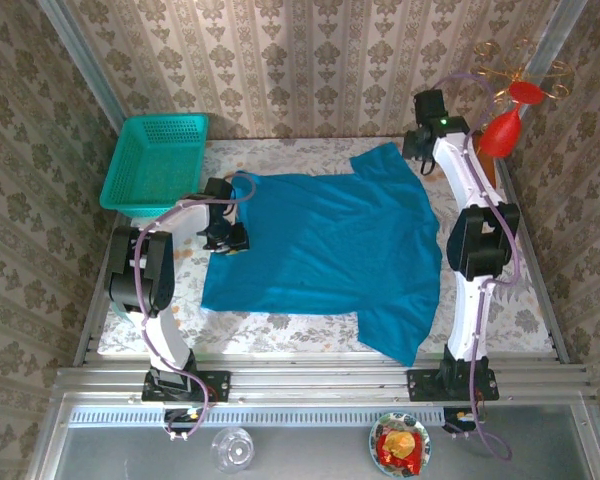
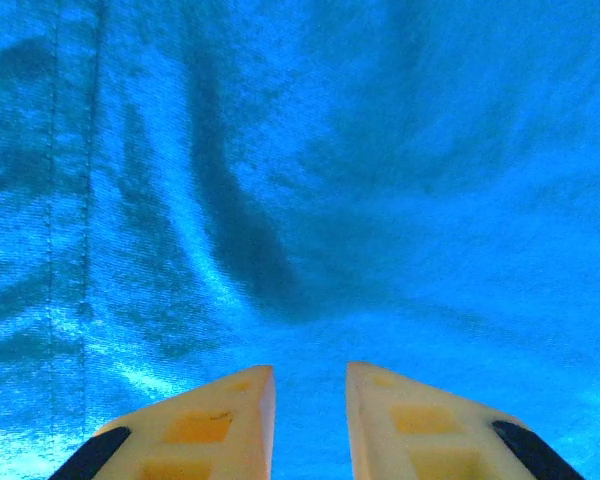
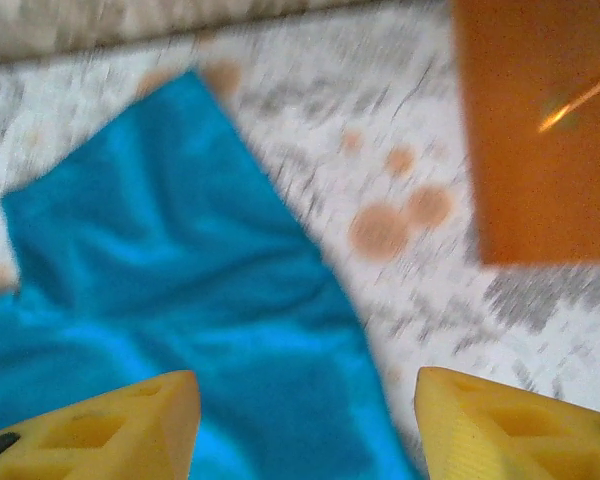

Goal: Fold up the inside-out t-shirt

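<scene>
T-shirt (image 1: 325, 245), bright blue, lying spread flat on a patterned table (image 1: 280, 330).

Left gripper (image 2: 310, 370): the two yellow fingers (image 2: 210, 420) stand a narrow gap apart directly over blue cloth. A dark crease runs up from the gap. No cloth is pinched between the jaws. A stitched seam (image 2: 52, 200) runs along the left of the wrist view. From above, the left gripper (image 1: 225, 238) sits at the T-shirt's left edge, on the straight hem (image 1: 208, 290).

Right gripper (image 3: 305, 385): the jaws are spread wide with nothing between them, and the wrist picture is blurred. Below them lie the far sleeve (image 3: 130, 230) and bare table beside it. An orange-brown block (image 3: 540, 150) stands at the upper right. From above, the right gripper (image 1: 418, 150) hangs over the table's far right corner, just beside that sleeve (image 1: 385, 165).

Orientation: the long axis runs left to right across the table. The hem points left and the shoulders point right. One sleeve points to the far edge, and the other sleeve (image 1: 400, 335) points to the near edge, its tip hanging over it.

Surroundings: a teal mesh basket (image 1: 160, 150) stands at the far left corner, near the hem but apart from it. A red funnel-shaped object (image 1: 505, 125) stands past the right arm.
</scene>
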